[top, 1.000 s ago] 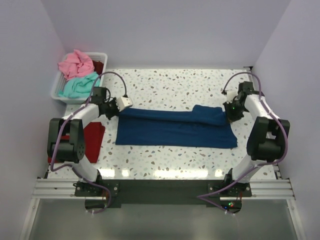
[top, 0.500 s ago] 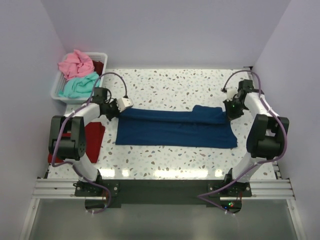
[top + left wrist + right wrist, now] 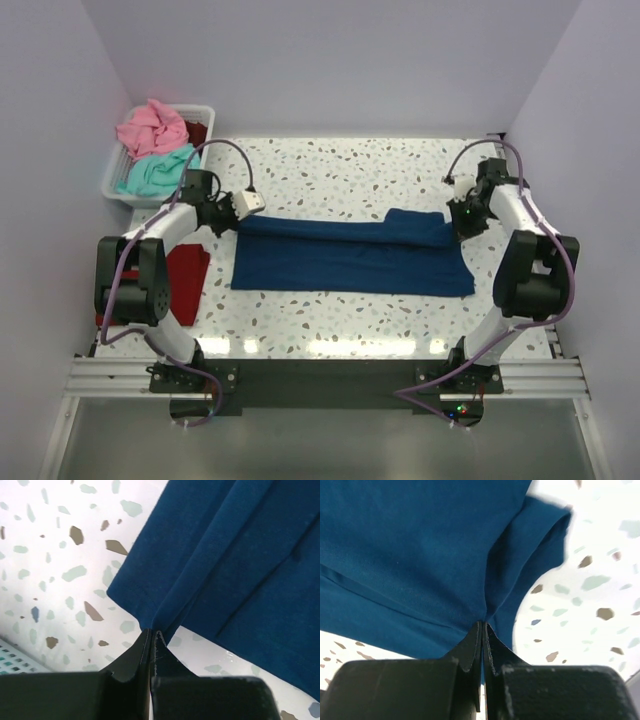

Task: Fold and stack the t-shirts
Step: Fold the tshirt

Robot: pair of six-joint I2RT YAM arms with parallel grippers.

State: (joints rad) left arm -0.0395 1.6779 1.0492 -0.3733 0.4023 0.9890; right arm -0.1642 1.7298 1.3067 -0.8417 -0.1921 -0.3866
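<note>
1. The navy shirt (image 3: 350, 258) lies flat across the middle of the table (image 3: 330, 165), stretched between the two arms
2. The left gripper (image 3: 151, 636) is clenched on its far left corner, and the right gripper (image 3: 482, 627) on its far right corner (each pinching a thin fold)
3. The cloth looks soft, light and limp; it will likely sag unless held by corners or hems

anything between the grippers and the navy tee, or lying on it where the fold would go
Nothing visible. The left gripper and right gripper are each shut on the far edge of the navy tee, and nothing lies on it. The dark red tee sits off its left end, apart.
</note>
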